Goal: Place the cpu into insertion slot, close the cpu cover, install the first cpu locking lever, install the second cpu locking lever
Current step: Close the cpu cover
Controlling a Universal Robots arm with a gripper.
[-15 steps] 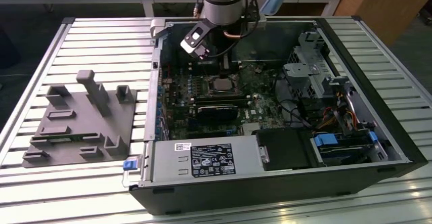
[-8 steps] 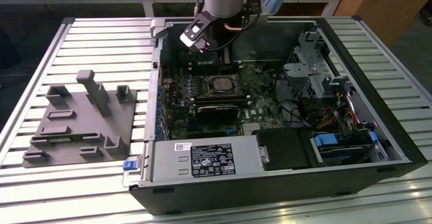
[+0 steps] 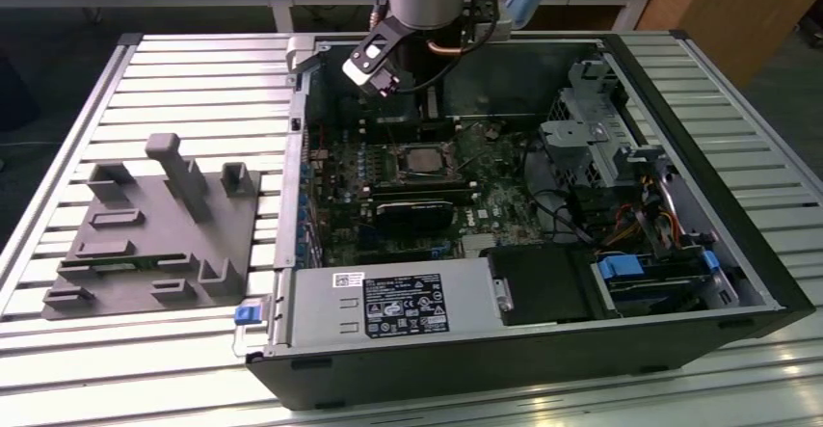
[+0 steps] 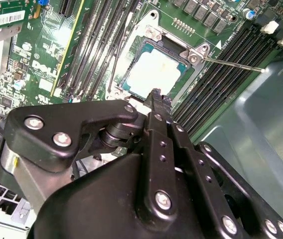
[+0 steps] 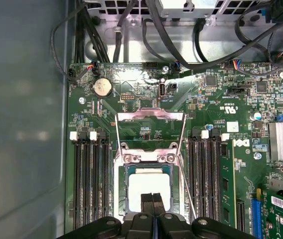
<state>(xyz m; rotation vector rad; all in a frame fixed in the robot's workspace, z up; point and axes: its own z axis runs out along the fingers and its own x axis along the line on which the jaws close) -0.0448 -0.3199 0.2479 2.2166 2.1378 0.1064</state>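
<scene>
The cpu (image 5: 149,185) (image 4: 152,74), a pale square chip, lies seated in the insertion slot (image 5: 123,194) (image 3: 418,160) on the green board inside the open computer case. The cpu cover (image 5: 151,117), a silvery frame, stands swung back beyond the slot, and the board shows through its cut-out. A thin locking lever (image 4: 231,62) (image 5: 186,185) sticks out free beside the slot. My gripper (image 5: 152,199) (image 4: 155,94) (image 3: 409,119) is shut with nothing in it. Its tips are over the chip's near edge; whether they touch it I cannot tell.
Long black memory slots (image 5: 89,184) flank the slot on both sides. Black cables (image 5: 181,45) run along the board's far edge, and a case wall (image 5: 22,124) rises close by. A grey fixture (image 3: 154,225) sits on the slatted table at the exterior view's left.
</scene>
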